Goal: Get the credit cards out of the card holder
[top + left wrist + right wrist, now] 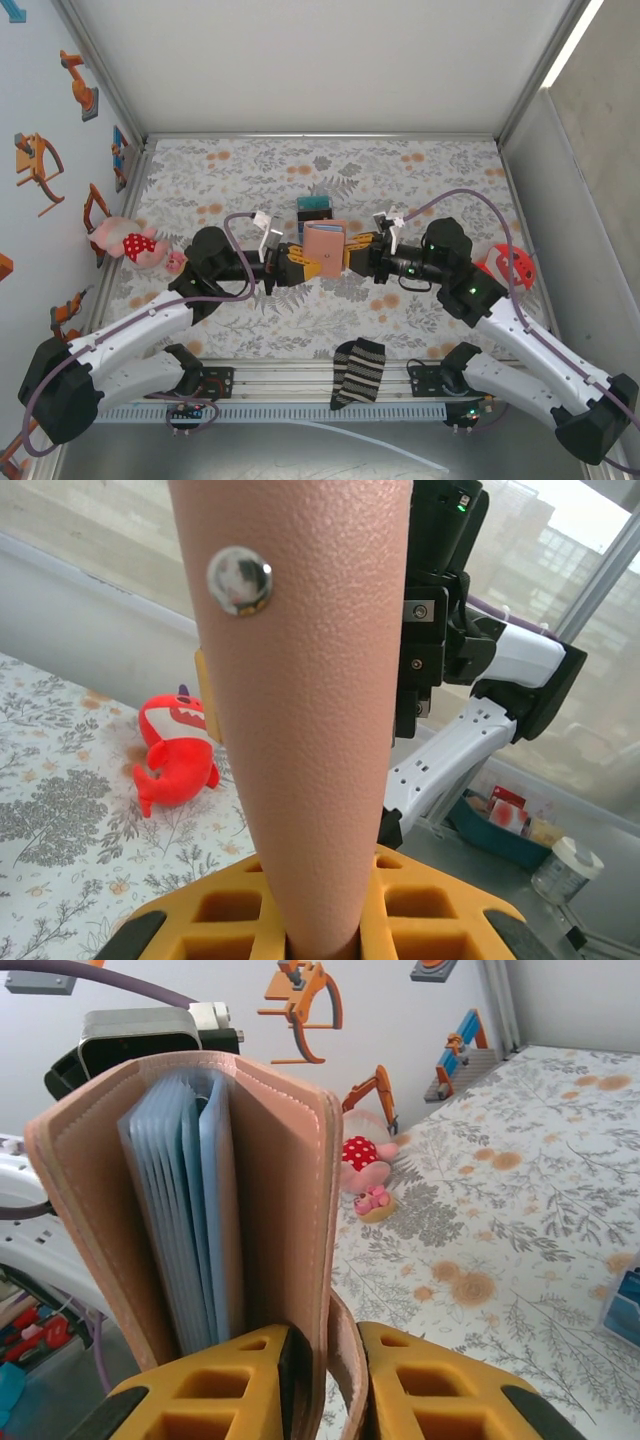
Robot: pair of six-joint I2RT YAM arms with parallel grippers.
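In mid-air: card holder [325, 243] upright, mouth rightward; left end effector [304, 258] clamped on it, right end effector [349, 257] closing on it.

One card holder [325, 243], two plush toys [128, 243] [510, 265], one striped sock [358, 373], one box [314, 208].

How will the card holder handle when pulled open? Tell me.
Probably floppy: the card holder has thin stitched covers bowing apart. Likely light: the left gripper alone holds it aloft. Its grained surface should resist slipping.
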